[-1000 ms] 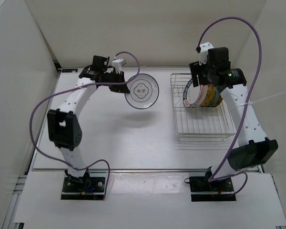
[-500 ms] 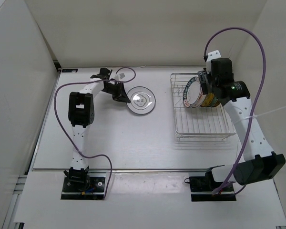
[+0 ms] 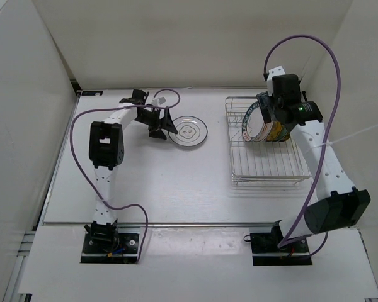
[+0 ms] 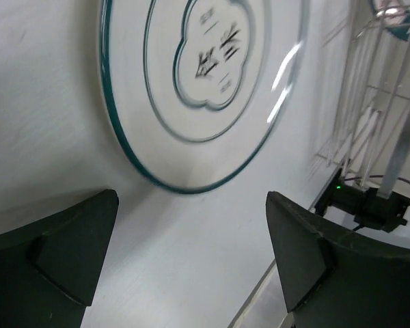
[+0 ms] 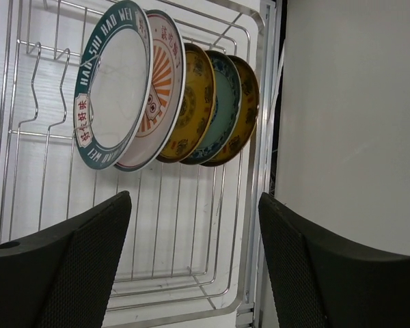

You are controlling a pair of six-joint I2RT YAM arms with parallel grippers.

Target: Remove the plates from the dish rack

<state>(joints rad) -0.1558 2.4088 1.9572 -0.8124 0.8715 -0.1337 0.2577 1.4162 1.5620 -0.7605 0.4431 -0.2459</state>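
Left gripper (image 3: 160, 121) just dropped the teal-rimmed plate (image 3: 188, 131) flat on the table (image 3: 145, 182), fingers wide now. Right gripper (image 5: 193, 219), fingers wide too, hovers over 5 plates (image 5: 184, 102) left in the dish rack (image 3: 264, 170).

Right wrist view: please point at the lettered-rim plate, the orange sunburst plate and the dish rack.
lettered-rim plate (image 5: 115, 85), right wrist view, on its white centre.
orange sunburst plate (image 5: 162, 83), right wrist view, on the orange rays.
dish rack (image 5: 191, 232), right wrist view, on its bare floor bars.
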